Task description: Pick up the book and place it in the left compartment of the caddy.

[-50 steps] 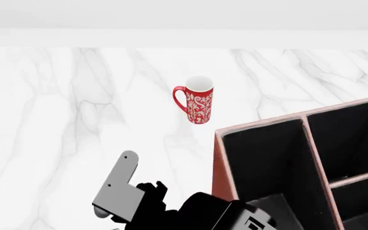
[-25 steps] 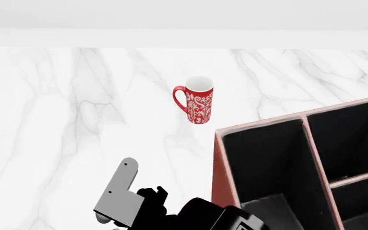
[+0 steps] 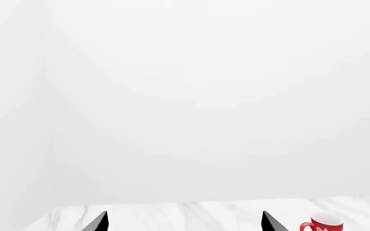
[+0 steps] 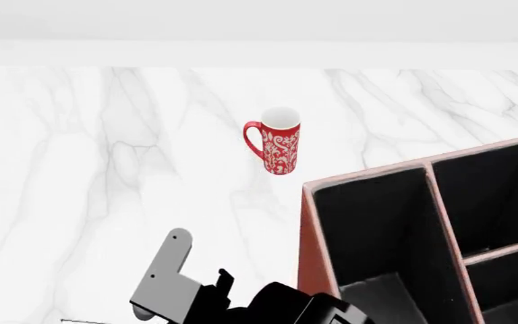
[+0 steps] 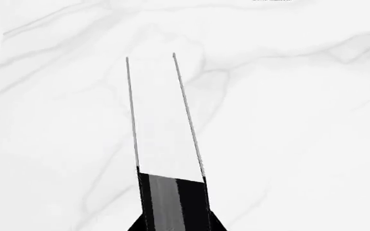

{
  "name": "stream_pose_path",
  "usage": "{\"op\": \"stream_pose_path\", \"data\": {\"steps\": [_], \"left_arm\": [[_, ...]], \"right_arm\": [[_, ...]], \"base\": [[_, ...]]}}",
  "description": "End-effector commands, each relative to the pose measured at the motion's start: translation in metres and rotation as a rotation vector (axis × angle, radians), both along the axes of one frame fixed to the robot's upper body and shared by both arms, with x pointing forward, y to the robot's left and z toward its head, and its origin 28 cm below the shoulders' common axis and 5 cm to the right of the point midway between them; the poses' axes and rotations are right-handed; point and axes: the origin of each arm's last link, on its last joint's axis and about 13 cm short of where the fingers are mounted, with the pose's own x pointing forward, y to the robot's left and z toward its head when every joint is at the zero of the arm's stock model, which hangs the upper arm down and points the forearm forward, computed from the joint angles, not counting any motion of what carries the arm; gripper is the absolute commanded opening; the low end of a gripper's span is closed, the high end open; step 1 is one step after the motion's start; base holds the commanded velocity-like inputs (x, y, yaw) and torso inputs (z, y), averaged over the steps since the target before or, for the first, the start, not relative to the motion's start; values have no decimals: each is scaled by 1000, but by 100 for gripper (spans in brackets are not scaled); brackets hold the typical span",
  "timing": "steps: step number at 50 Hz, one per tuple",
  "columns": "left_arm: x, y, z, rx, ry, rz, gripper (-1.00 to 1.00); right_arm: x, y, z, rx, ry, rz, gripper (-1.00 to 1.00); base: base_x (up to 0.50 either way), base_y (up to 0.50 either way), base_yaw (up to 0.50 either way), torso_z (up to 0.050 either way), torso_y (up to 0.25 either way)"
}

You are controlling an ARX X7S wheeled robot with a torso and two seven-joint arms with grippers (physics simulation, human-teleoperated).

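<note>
In the right wrist view the book (image 5: 162,120) stretches away from the camera over the marble, with white page edges between two thin dark covers. My right gripper (image 5: 171,219) is shut on its near end. The reddish-brown caddy (image 4: 306,223) stands at the right of the head view, and its long black-lined left compartment (image 4: 376,223) holds nothing that I can see. I cannot make out the book in the head view. My left gripper (image 3: 185,224) is open, its fingertips far apart, facing the wall with nothing between them.
A red patterned mug (image 4: 277,150) stands upright on the marble table (image 4: 79,169), beyond and to the left of the caddy; it also shows as the mug (image 3: 323,224). A grey robot plate (image 4: 164,280) and black arm links (image 4: 277,307) sit left of the caddy's near corner.
In the head view the grey plate and black arm links have sunk a little toward the bottom edge. The mug and caddy have not moved.
</note>
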Motion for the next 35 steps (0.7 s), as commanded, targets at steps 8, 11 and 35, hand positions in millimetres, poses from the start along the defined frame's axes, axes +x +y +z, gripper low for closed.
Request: {"op": "stream_pose_path", "data": {"steps": [8,11,35], "left_arm": [[-1,1,1,-3,-5,1,100],[-1,1,1,-3,-5,1,100],[0,0,0,1,-2,3,100]], "right_arm": [[0,-1,-1,11,-28,-25,-100],[-2,-1,-2,8,-29,-34,-100],[-20,-9,37,98,-21,-118,-100]], "base": [[0,0,0,0,0],[0,0,0,0,0],[0,0,0,0,0]]}}
